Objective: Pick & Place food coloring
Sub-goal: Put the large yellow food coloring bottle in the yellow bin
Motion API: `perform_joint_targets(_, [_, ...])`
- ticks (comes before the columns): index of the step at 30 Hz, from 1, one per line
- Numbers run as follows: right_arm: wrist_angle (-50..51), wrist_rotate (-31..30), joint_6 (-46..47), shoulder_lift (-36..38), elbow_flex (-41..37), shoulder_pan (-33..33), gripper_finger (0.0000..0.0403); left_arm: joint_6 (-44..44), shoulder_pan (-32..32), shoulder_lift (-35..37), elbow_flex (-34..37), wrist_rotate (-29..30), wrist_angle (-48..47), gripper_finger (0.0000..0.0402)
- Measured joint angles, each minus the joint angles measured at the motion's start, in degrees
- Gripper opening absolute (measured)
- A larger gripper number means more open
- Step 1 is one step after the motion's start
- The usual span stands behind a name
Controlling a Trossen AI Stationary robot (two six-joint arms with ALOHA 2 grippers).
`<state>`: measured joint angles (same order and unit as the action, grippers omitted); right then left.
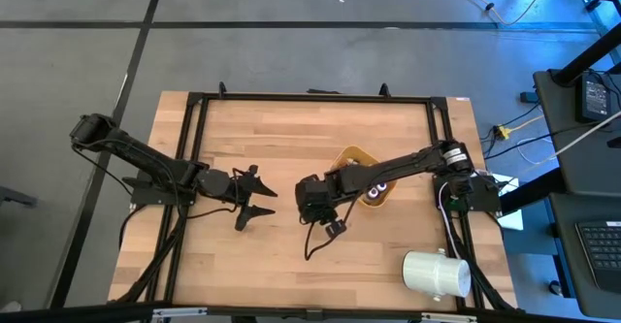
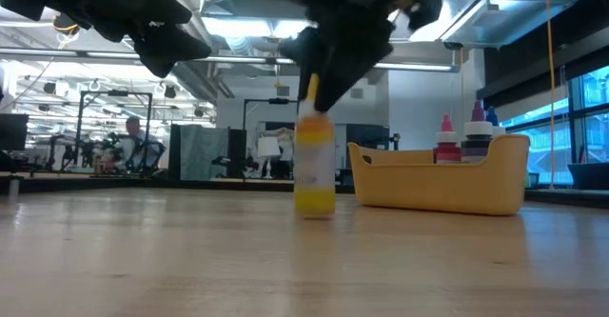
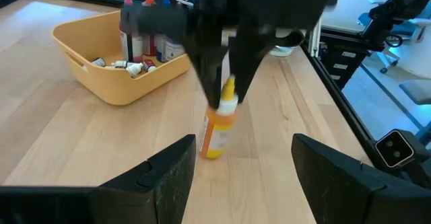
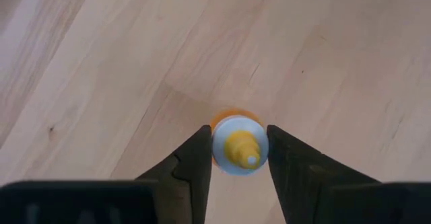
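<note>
A small food coloring bottle (image 2: 314, 169) with a yellow-orange body, white collar and yellow tip hangs roughly upright just off the wooden table. My right gripper (image 4: 237, 150) reaches down over it from above, near the table's middle (image 1: 333, 228), and is shut on its top. Other food coloring bottles (image 3: 145, 39) stand and lie inside the yellow-orange bowl (image 2: 438, 179). My left gripper (image 3: 244, 157) waits open, left of the bottle (image 1: 260, 199), with nothing between its fingers. My right gripper pinches the bottle's white collar (image 4: 219, 146), just under the yellow tip, between its two fingers, one on either side. The fingers (image 2: 324, 79) come from above, slanting steeply down. The bottle is held roughly upright with its base (image 2: 314, 208) just off the table.
The bowl (image 1: 351, 158) sits right behind my right arm, toward the table's far right. A big white cylinder (image 1: 437, 273) lies at the near right corner. A black frame (image 1: 310, 97) runs round the table. Bare wood lies near and left of the bottle.
</note>
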<state>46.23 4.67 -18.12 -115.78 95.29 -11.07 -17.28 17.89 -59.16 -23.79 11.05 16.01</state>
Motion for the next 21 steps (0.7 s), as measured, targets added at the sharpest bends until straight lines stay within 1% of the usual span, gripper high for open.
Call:
perform_joint_targets(5, [2.18, -0.05, 2.82, 5.53, 0.04, -0.35, 0.0133, 0.02, 0.0, 0.0, 0.0, 0.0, -0.15, 0.0239])
perform_joint_targets(10, [7.4, -0.73, 7.66, 11.84, 0.06, -0.44, 0.0133, 0.02, 0.01, 0.0, 0.0, 0.01, -0.29, 0.0239])
perform_joint_targets(17, [18.19, -8.28, 15.72, 17.97, 0.07, -0.32, 0.0133, 0.02, 0.0, 0.0, 0.0, 0.02, -1.07, 0.0239])
perform_joint_targets(21, [21.83, -10.45, 18.59, 19.24, -0.19, 0.04, 0.0132, 0.02, 0.0, 0.0, -0.02, 0.02, -1.18, 0.0239])
